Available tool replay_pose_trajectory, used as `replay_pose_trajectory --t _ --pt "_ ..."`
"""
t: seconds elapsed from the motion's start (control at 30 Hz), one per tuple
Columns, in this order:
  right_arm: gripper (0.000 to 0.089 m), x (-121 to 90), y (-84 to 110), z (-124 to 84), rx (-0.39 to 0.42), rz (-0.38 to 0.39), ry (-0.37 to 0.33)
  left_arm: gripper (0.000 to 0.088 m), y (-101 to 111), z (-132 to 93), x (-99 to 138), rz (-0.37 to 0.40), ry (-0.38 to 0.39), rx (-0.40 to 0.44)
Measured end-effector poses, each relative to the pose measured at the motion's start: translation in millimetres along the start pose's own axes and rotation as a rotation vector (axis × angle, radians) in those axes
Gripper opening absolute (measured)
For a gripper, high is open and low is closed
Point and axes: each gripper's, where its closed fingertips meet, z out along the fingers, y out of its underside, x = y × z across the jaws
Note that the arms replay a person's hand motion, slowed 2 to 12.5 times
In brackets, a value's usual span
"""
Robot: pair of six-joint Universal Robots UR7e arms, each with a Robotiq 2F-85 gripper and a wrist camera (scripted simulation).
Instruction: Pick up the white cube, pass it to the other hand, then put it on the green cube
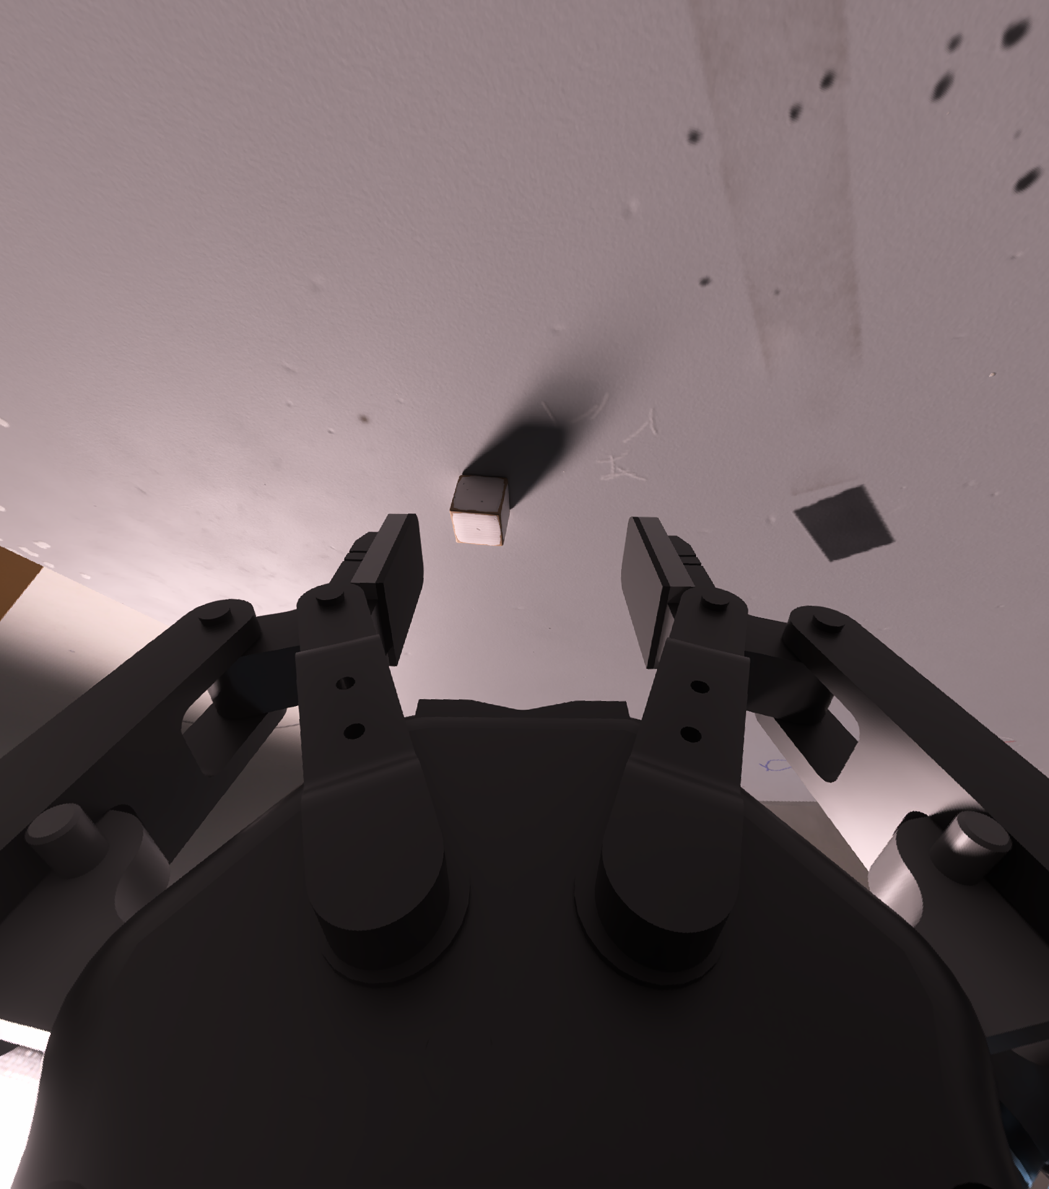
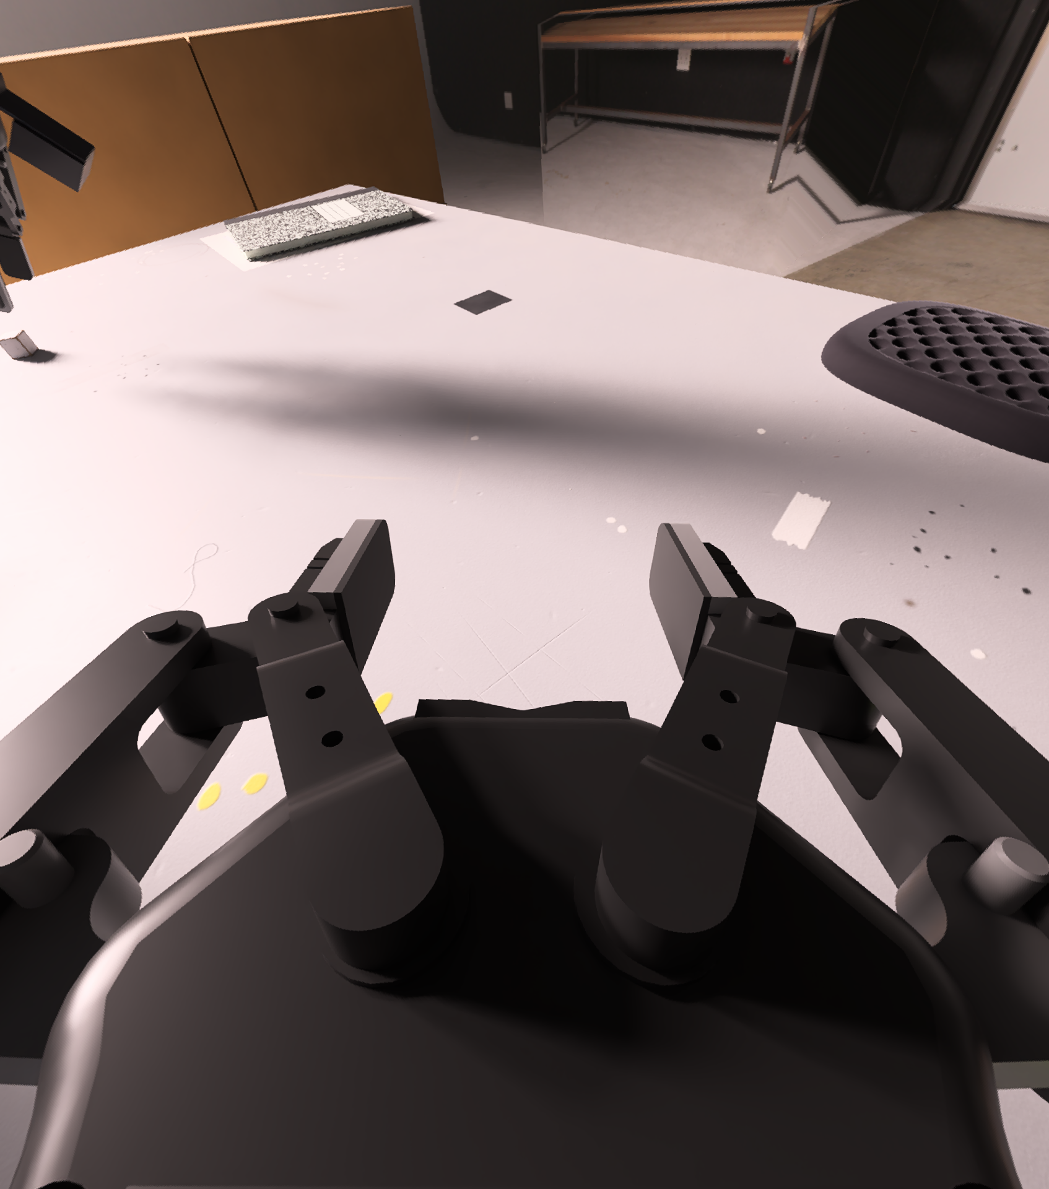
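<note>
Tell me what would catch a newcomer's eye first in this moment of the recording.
The small white cube stands alone on the pale table, throwing a long dark shadow, with the open left gripper poised just short of it. In the right wrist view, the right gripper hangs open over bare tabletop, with a dark perforated oval object to its right and a speckled notebook at the far edge.

Bare table (image 1: 316, 289) around white cube (image 1: 479, 511)
</note>
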Motion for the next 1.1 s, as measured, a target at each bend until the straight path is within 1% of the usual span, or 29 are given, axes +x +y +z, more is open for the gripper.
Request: replay_pose_trajectory --t 1.1 --pt "0.0704 -2 -1.6 -1 0.006 -0.015 -0.006 0.0546 5 25 -6 0.029 0.016 -0.186"
